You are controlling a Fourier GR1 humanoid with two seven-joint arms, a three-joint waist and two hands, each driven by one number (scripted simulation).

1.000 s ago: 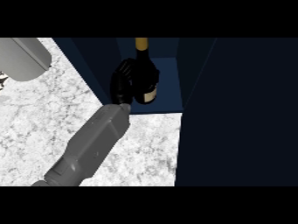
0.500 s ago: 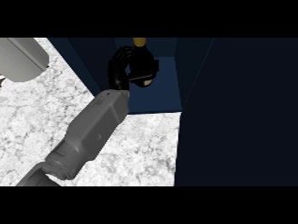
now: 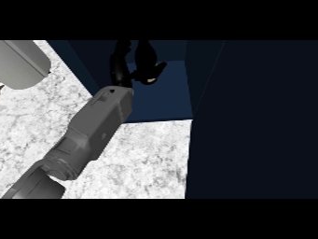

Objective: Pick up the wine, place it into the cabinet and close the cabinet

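Wine bottle (image 3: pixel 149 70) was inside the open cabinet (image 3: pixel 167 100), grasped by the left hand (image 3: pixel 120 63).
From the marble counter (image 3: pixel 141 158) at left, the grey forearm (image 3: pixel 96 126) slanted up into the blue cabinet; black fingers curled round the dark bottle, with a dark panel (image 3: pixel 271 121) at right.

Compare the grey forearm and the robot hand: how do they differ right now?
The forearm is grey and blocky; the robot hand is black and slender. The forearm lies mostly over the marble counter; the robot hand is inside the dark blue cabinet, curled round the wine bottle. Both belong to one arm slanting towards the cabinet.
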